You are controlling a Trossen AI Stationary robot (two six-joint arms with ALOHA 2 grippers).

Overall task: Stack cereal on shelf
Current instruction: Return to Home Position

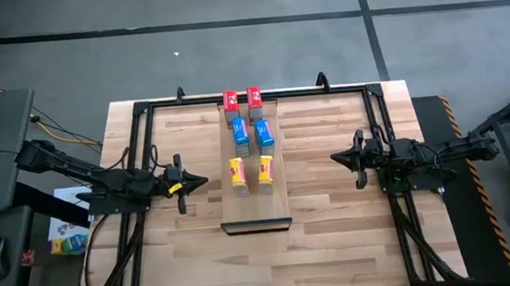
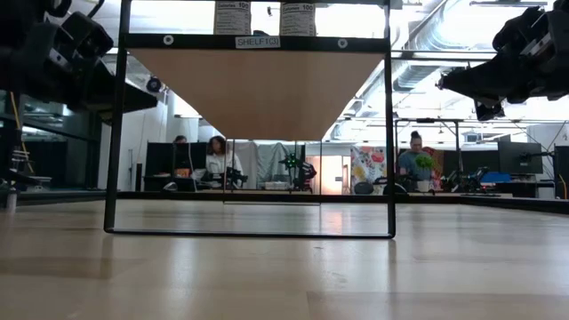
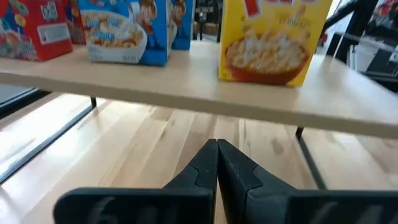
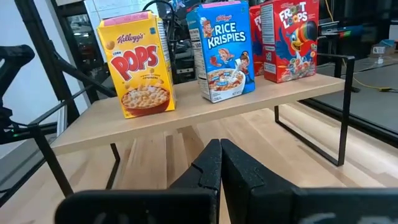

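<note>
Standing paired on the shelf [image 1: 255, 208] between the closed, empty left jaws and right jaws, all six cereal boxes [image 1: 239, 133] look placed; only parking the arms remains.

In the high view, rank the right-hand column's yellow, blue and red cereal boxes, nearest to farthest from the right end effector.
1. Yellow cardboard cereal box, level with the right end effector, toward the dark-lipped end of the pale wooden shelf.
2. Blue cardboard cereal box, mid-row.
3. Red cardboard cereal box, at the shelf's far end.
</note>
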